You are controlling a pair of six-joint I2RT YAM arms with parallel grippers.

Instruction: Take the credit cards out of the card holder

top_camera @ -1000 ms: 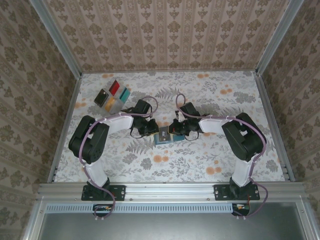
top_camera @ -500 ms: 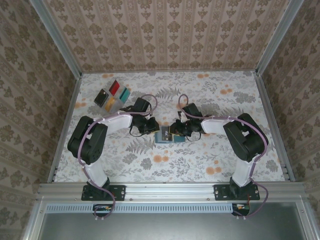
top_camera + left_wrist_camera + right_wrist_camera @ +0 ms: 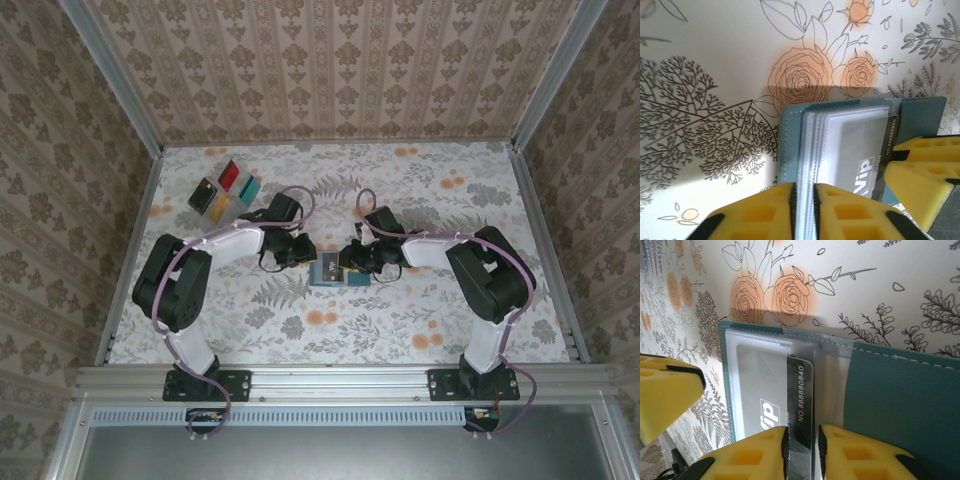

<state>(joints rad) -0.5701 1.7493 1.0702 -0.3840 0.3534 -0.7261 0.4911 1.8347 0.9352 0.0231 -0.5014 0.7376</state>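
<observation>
Floral-print tabletop (image 3: 420, 185), patterned walls around.

Left gripper (image 3: 804, 189): jaws narrow, astride the clear plastic sleeves (image 3: 840, 130) of the card holder (image 3: 788, 135); whether they pinch cannot be told.

Right gripper (image 3: 802, 432): jaws narrow, astride the dark numbered end of a grey VIP card (image 3: 799, 385); hold likewise unclear.

Card holder: teal, lying open mid-table, between both grippers.

Loose credit cards (image 3: 225, 190): far-left corner, well apart.

Handling, judged: card thin, stiff, slick, light; take it by the numbered end. Holder soft; pin its sleeves.
</observation>
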